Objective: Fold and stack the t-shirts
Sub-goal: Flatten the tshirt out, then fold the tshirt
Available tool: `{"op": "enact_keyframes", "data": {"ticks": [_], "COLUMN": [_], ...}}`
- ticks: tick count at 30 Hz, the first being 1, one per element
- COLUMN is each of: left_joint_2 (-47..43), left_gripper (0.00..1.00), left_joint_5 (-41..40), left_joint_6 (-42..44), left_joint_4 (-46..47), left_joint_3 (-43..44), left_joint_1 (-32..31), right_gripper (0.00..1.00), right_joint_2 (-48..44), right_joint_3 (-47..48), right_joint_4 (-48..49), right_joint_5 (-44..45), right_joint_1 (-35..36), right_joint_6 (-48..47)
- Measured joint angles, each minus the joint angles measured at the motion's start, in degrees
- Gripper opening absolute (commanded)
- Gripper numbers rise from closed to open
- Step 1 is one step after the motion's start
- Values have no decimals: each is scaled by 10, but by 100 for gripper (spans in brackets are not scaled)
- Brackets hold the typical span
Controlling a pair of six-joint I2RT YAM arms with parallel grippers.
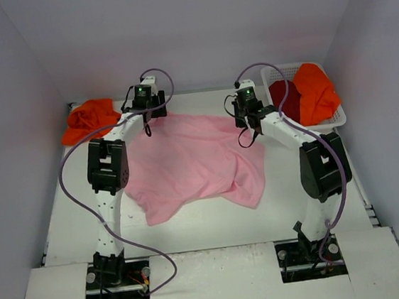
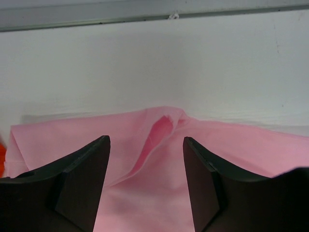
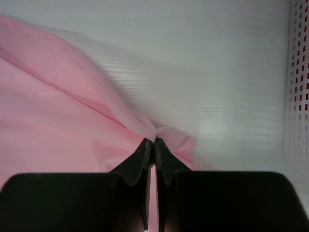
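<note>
A light pink t-shirt (image 1: 193, 161) lies spread and rumpled on the white table between my two arms. My left gripper (image 2: 146, 145) stands open over its far left edge, a raised fold of pink cloth (image 2: 159, 135) between the black fingers (image 2: 87, 164). At the shirt's far right corner my right gripper (image 3: 155, 141) is shut on a pinch of the pink t-shirt (image 3: 58, 116), the cloth bunching at the fingertips. In the top view the left gripper (image 1: 146, 112) and right gripper (image 1: 248, 119) sit at the shirt's two far corners.
A crumpled orange t-shirt (image 1: 91, 120) lies at the far left by the wall. The white latticed basket (image 1: 339, 115) at the far right holds another orange shirt (image 1: 315, 91) over a dark red one (image 1: 284, 92). Its wall (image 3: 297, 82) shows beside my right gripper.
</note>
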Motion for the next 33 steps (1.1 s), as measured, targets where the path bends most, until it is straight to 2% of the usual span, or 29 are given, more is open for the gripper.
{"op": "enact_keyframes", "data": {"ticks": [3, 8, 33], "left_joint_2": [8, 15, 21], "left_gripper": [57, 47, 45], "left_joint_5": [-5, -10, -14], "left_joint_6": [5, 10, 7], "left_joint_4": [4, 5, 13], "left_joint_3": [12, 14, 10], "left_joint_1": [0, 0, 1], "right_gripper": [0, 0, 0], "right_joint_2": [1, 7, 11], "right_joint_3": [0, 0, -15], "right_joint_4": [2, 3, 10], "right_joint_5": [0, 0, 0], "right_joint_1": [0, 0, 0], "right_joint_6": [0, 0, 1]}}
